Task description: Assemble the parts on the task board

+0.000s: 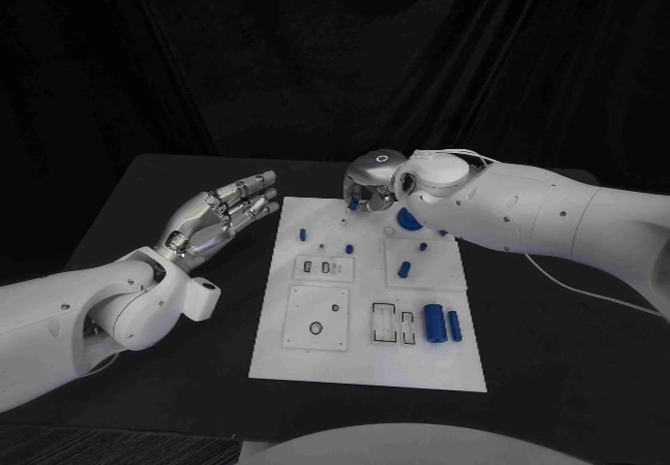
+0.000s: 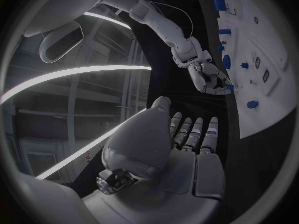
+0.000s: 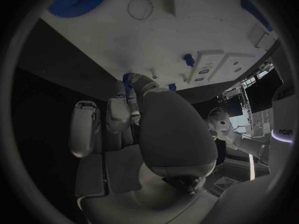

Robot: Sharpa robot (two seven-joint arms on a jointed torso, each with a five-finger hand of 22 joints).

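Clearly early going, judged from how the pieces lie:
Task board (image 1: 366,363): white plate in the middle of the frame, on the black table (image 1: 559,387).
Parts placed: a few small blue pegs (image 1: 303,233) seem to stand in the board's upper half; I cannot tell if they are seated.
Parts left: two blue cylinders (image 1: 442,323) lie loose at lower right beside an unfilled slot; a blue gear (image 1: 408,220) lies at upper right.
Right hand (image 1: 370,186): at the board's top edge, fingers curled on a small blue part (image 3: 131,79).
Left hand (image 1: 224,218): at centre left, beside the board, fingers straight and apart, holding nothing.
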